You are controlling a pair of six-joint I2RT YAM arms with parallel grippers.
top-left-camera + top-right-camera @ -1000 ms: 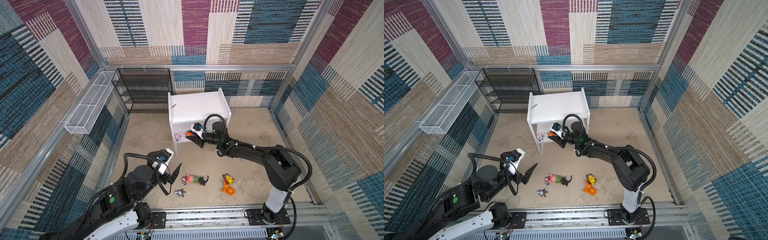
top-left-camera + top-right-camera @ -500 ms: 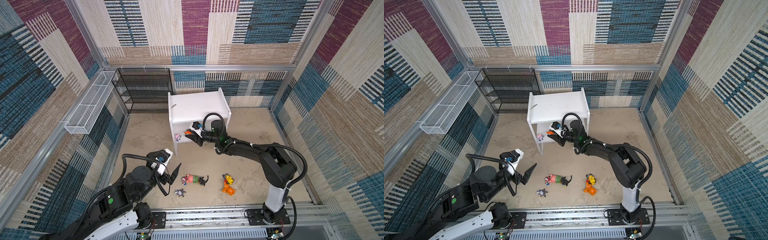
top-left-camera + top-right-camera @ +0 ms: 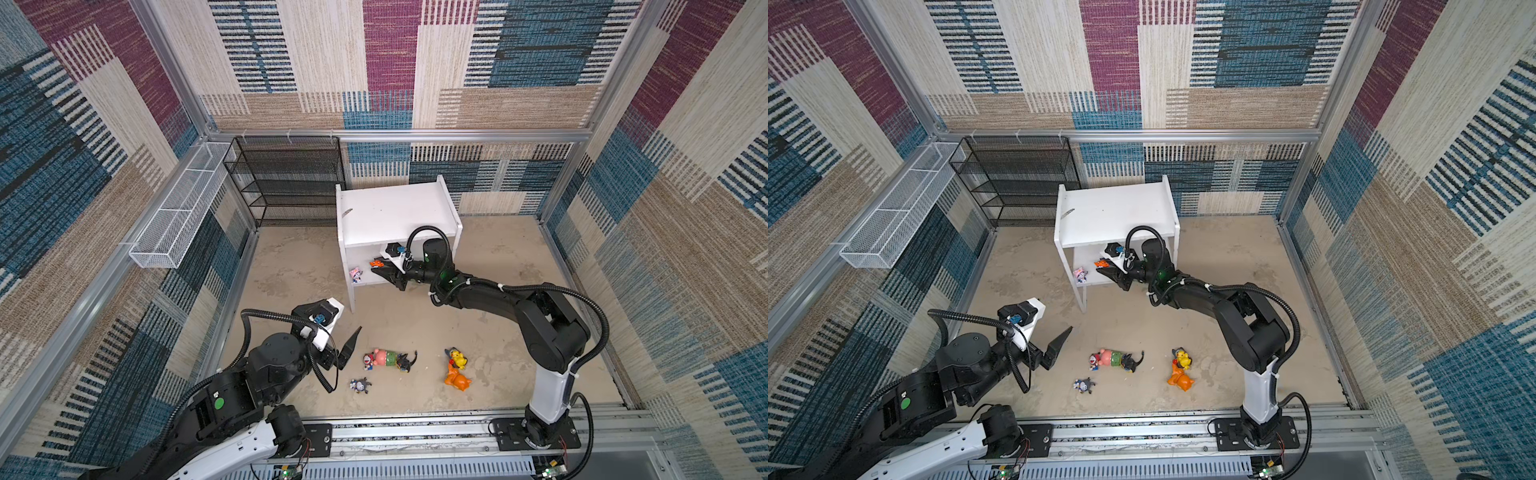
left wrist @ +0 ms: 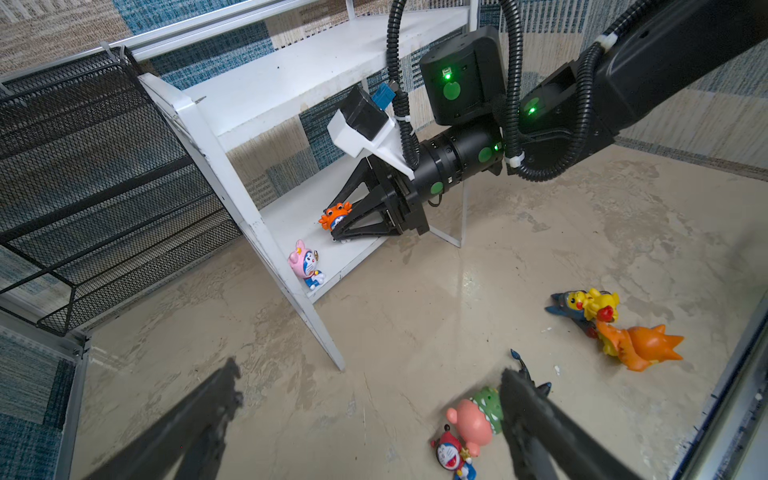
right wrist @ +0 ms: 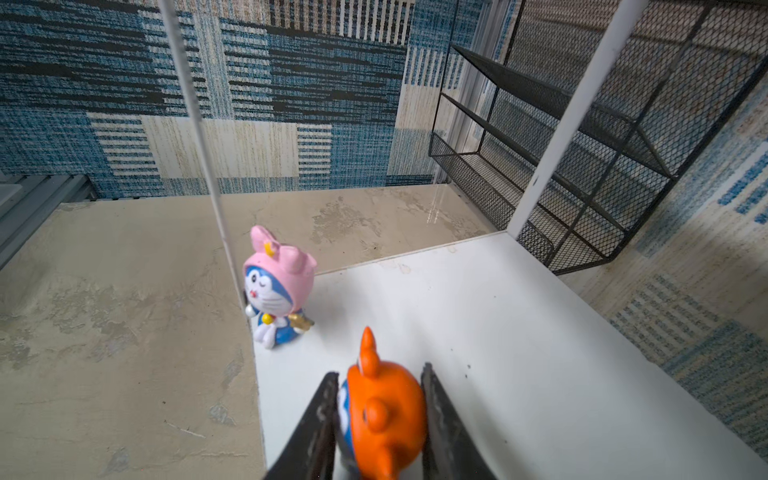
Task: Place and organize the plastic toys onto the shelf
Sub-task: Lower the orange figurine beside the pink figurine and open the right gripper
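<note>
Walled in patchwork woven panels [image 3: 390,62]; stained beige table [image 3: 291,266] beneath. At rear, white shelf [image 3: 395,212] beside black mesh rack [image 3: 286,178]. Right tool [image 4: 334,226] clamped on orange-hooded figurine [image 5: 382,411] over lower board [image 5: 457,311], near pink-hooded figurine [image 5: 278,286]; left tool [image 4: 370,370] spread wide near loose toys [image 3: 388,358].

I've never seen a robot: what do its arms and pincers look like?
The left arm and right arm are black jointed tubes, white near the base, with round green dots and ribbed black hoses looping alongside. The left gripper and right gripper are black, each with two tapering triangular fingers and a small black camera on a white bracket.
</note>
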